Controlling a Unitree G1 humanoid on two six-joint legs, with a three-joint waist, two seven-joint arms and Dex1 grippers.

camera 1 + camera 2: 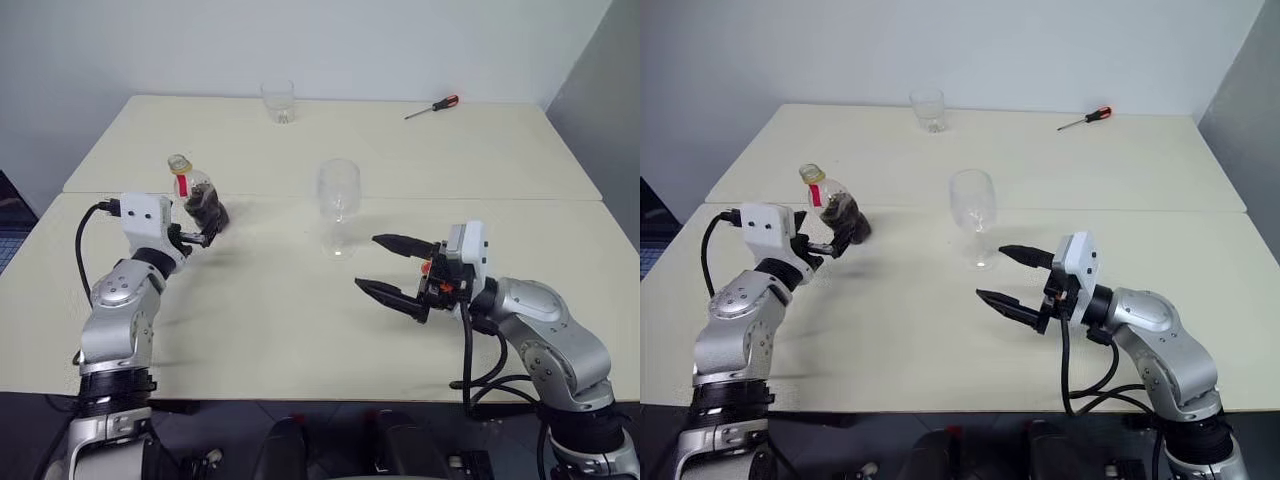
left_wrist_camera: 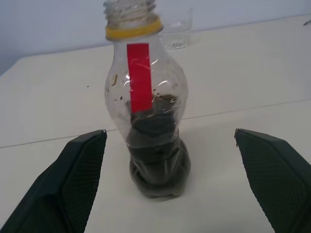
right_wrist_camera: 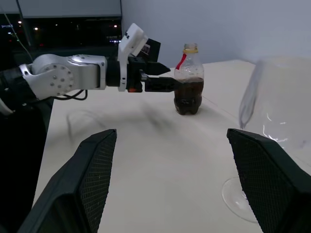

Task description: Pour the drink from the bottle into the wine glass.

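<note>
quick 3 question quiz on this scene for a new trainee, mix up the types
1. True or false: the bottle has its cap on.
2. Which thing stands nearest the left gripper? A) the tumbler B) the bottle C) the screwdriver
3. Fill in: the wine glass holds ____ of the drink.

Key
1. False. The neck is open, with only a yellow ring below the thread.
2. B. The bottle stands upright on the table, right at the open fingers, which are not closed on it.
3. None. The glass is empty; the dark liquid fills the lower part of the bottle. The right gripper is open near the glass.
</note>
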